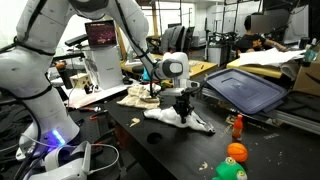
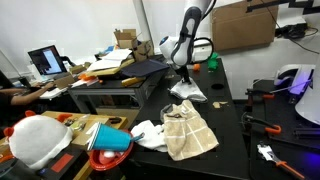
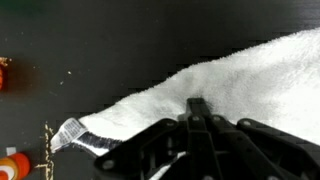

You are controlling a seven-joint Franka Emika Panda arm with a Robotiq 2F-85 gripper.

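In the wrist view, a small orange object (image 3: 10, 160) sits at the frame edge, far to the left of the fingers (image 3: 197, 120). Nearer on that side is the sewn label (image 3: 68, 131) of the white towel (image 3: 235, 75). The fingers are drawn together with no gap showing at the tips, and they seem to pinch a fold of the towel. It lies directly beneath them and spreads away to their right.

The hold looks shallow to me: so thin a pinch could slip out on a lift. A dragged cloth could also sweep into the orange object and knock it over.

The black tabletop (image 1: 150, 150) is matte and speckled with crumbs. In an exterior view, a lit screen (image 1: 100, 33) stands left of the fingers, with a dark tray (image 1: 245, 88) and an orange ball (image 1: 236, 152) to their right. A beige towel (image 2: 188, 130) lies apart from the white one. The room looks like a cluttered lab.
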